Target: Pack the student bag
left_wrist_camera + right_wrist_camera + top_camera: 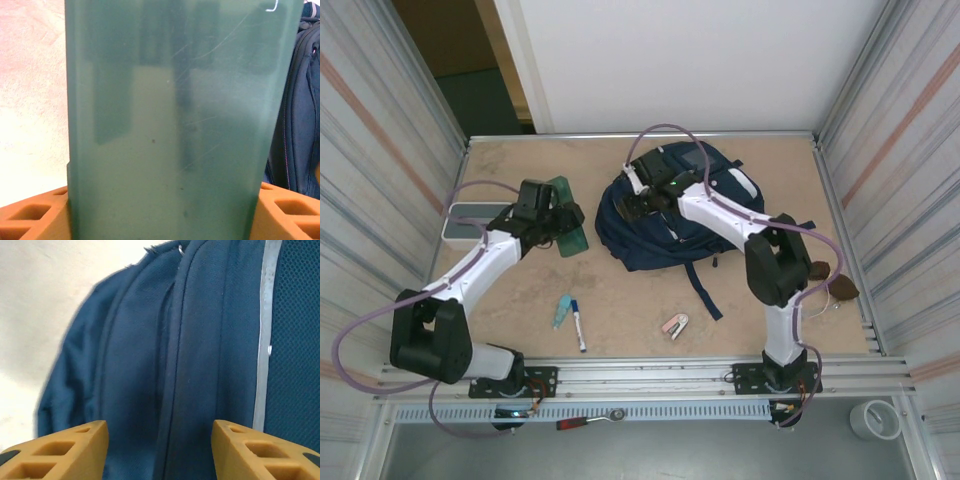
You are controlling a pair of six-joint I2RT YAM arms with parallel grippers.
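I see white link shells and bulky black joint housings on both the left arm (470, 270) and the right arm (717, 212); a lilac-grey cable (668, 126) loops from each black base up along the links. On my wrist feeds, the left gripper (160, 220) and right gripper (160, 445) show ochre-orange fingers (75, 450) moulded with rectangular hollows.

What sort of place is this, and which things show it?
Probably a robot test cell: left arm and right arm bolted to a metal rail, striped curtains around the wooden table, a student bag laid out.
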